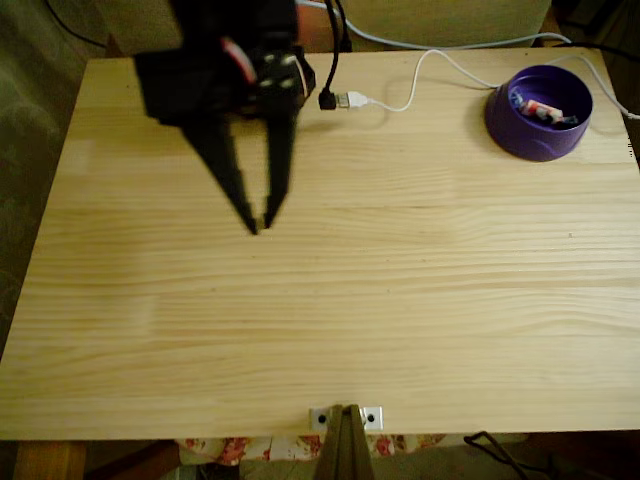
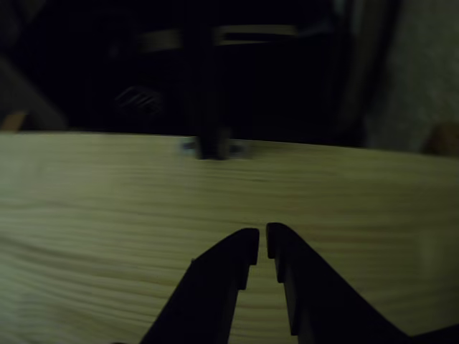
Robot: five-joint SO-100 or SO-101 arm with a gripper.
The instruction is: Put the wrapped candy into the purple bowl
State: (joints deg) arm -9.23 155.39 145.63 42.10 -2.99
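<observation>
The purple bowl (image 1: 525, 143) stands at the table's far right corner in the fixed view. Inside it lies the wrapped candy (image 1: 543, 110), white with orange-red marks. My black gripper (image 1: 259, 226) hangs over the left-middle of the wooden table (image 1: 400, 300), far to the left of the bowl. Its fingers converge until the tips almost touch, and nothing is between them. The other view shows the gripper (image 2: 262, 244) from behind, shut over bare wood, pointing toward the table's front edge.
A white cable (image 1: 420, 75) with a black plug (image 1: 328, 99) runs along the back of the table toward the bowl. A metal bracket with a post (image 1: 345, 418) sits at the front edge, and the post (image 2: 212, 147) also appears in the other view.
</observation>
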